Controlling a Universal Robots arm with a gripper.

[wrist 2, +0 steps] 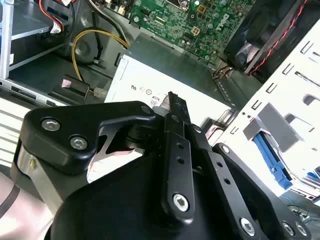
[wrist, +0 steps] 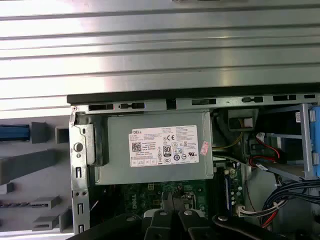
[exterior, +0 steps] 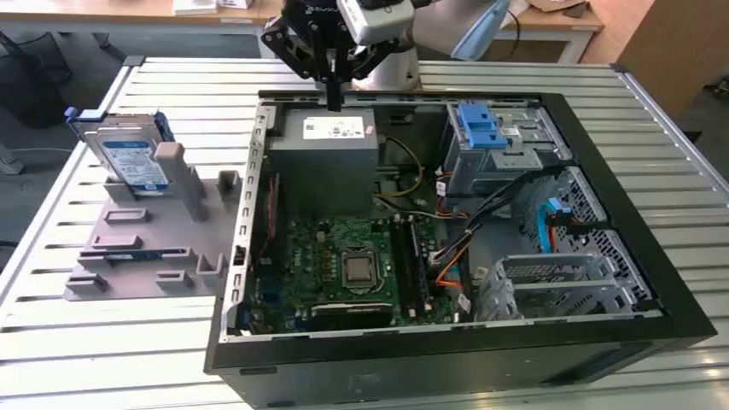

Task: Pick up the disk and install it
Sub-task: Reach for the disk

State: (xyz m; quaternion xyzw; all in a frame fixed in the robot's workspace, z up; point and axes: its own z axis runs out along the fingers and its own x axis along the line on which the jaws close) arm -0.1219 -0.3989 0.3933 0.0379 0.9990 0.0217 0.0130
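counter (exterior: pixel 68 342): slatted metal, cut off at the exterior view's left and bottom edges.
disk (exterior: pixel 128 158): far to the exterior view's left, standing on edge in a grey fixture (exterior: pixel 142 235). A grey post covers part of its label, and its lower edge is hidden in the slot.
tool (exterior: pixel 333 102): hangs at the back rim of the open computer case (exterior: pixel 456 371), just above the power supply (exterior: pixel 324 149) and well apart from the disk. Its fingers are pressed together with nothing between them; the arm above runs out of frame.
tool, both wrist views: the closed tip (wrist 2: pixel 172 100) (wrist: pixel 172 200) points at the power supply's white sticker. Its own black linkage hides part of that sticker in the second wrist view.
motherboard (exterior: pixel 353 256): flat on the case floor, its near edge hidden under the case rim.
blue drive bay (exterior: pixel 484 132): in the back corner toward the exterior view's right; cables cross below it.
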